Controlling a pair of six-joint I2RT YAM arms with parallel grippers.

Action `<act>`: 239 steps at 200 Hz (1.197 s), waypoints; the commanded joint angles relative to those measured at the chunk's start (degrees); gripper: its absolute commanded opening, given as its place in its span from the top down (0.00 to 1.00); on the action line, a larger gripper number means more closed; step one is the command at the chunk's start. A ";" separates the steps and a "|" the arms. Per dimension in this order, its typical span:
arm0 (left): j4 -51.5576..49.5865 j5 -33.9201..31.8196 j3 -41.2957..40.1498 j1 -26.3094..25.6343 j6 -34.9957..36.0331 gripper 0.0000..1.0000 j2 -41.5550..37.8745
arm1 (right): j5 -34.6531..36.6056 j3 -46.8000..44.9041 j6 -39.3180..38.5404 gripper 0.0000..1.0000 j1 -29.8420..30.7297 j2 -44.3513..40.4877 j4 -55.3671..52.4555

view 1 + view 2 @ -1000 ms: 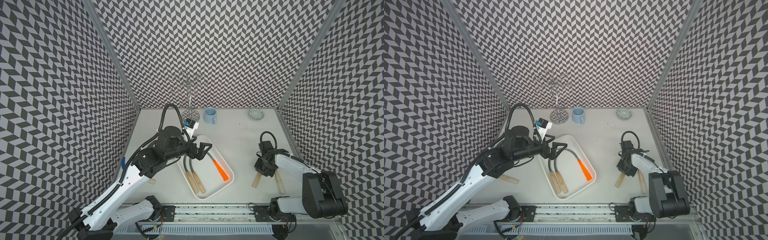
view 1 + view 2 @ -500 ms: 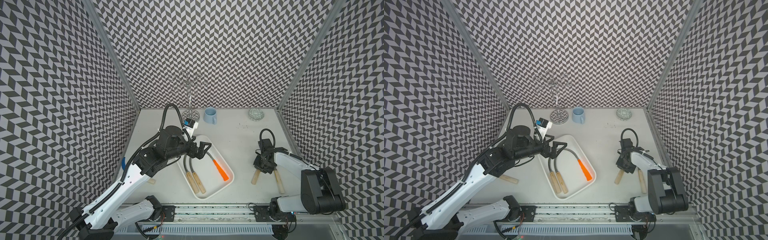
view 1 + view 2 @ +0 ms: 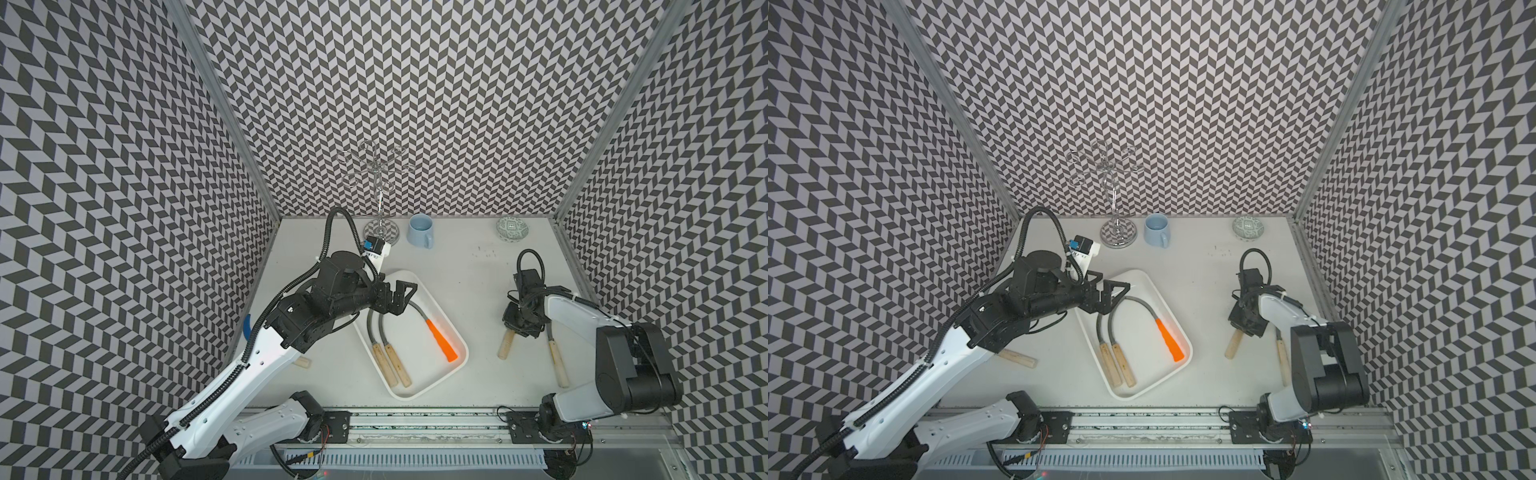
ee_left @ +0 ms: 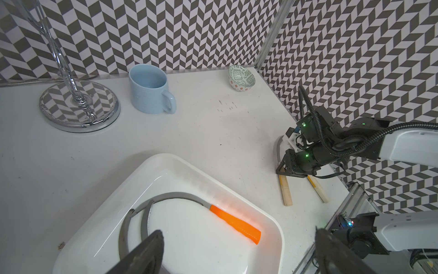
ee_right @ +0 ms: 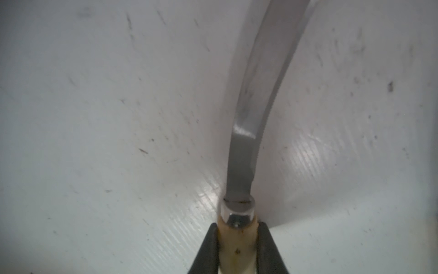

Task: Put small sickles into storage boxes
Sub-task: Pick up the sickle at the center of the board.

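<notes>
Right wrist view: pinching the pale wood handle of a small sickle (image 5: 248, 142) with the right tool (image 5: 238, 239), just behind the shiny ring (image 5: 238, 210). Over on the right of the worktop (image 3: 469, 282), well apart from the white tray (image 3: 417, 353). Just to its right, a second sickle (image 3: 557, 365) lying flat. Inside the tray, three more: two wood-handled sickles (image 3: 384, 365) side by side and an orange sickle (image 3: 441, 340). Above the tray's far end, the left tool (image 3: 402, 298), spread wide with nothing in it. Under the left arm (image 3: 266, 357) (mostly hidden), one more wood handle (image 3: 301, 362) on the worktop.
</notes>
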 commanded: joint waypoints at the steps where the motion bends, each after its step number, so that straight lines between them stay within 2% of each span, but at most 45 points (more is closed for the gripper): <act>1: -0.82 -1.48 0.48 0.45 -1.06 0.00 -1.11 | 0.22 3.29 -1.10 0.81 0.64 1.19 0.59; 94: -1.26 -1.62 -1.40 2.14 -1.66 0.01 -1.68 | 2.04 12.29 -2.46 0.82 5.52 5.13 -4.63; 180: -1.60 0.60 -3.63 5.04 -3.67 0.00 -1.65 | 3.67 14.69 -2.72 0.81 9.81 4.32 -6.88; 239: -2.80 2.91 -5.85 9.81 -3.98 0.00 -0.96 | 4.64 16.83 -3.16 0.81 12.16 2.85 -9.73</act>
